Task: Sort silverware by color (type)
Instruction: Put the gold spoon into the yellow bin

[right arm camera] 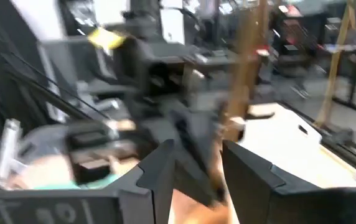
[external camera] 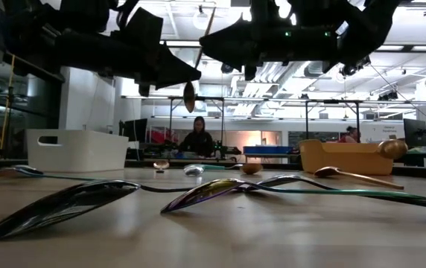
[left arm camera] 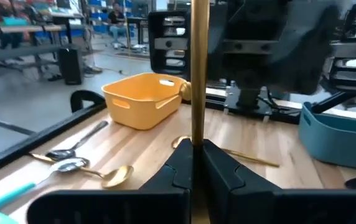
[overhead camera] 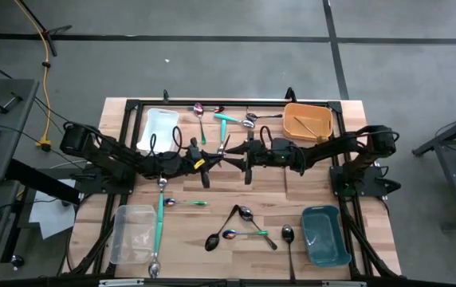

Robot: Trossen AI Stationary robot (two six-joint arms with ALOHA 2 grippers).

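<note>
A gold spoon (external camera: 189, 97) hangs over the middle of the table, bowl down, with its handle (left arm camera: 197, 68) standing up. My left gripper (overhead camera: 210, 162) is shut on it. My right gripper (right arm camera: 196, 168) faces it from the table's right with its fingers open, and the blurred gold handle (right arm camera: 243, 68) rises just ahead of them. Other silverware lies flat on the wood. Black and rainbow spoons (overhead camera: 240, 227) lie near the front. A long teal-handled piece (overhead camera: 160, 223) lies at the near left. Gold, silver and teal pieces (overhead camera: 228, 118) lie at the far side. My left gripper pinches the gold spoon's handle low down, just above the bowl (left arm camera: 196, 140), between its two fingers. The fingers come in level from the table's left and lie across the handle. The spoon is lifted clear and stands nearly upright, bowl below the fingers. My right gripper: I cannot tell whether its fingers touch the handle.
Four bins stand at the corners: a white one (overhead camera: 158, 127) at the far left, an orange one (overhead camera: 308, 121) at the far right, a clear one (overhead camera: 132, 233) at the near left and a teal one (overhead camera: 324, 233) at the near right. People sit in the room beyond.
</note>
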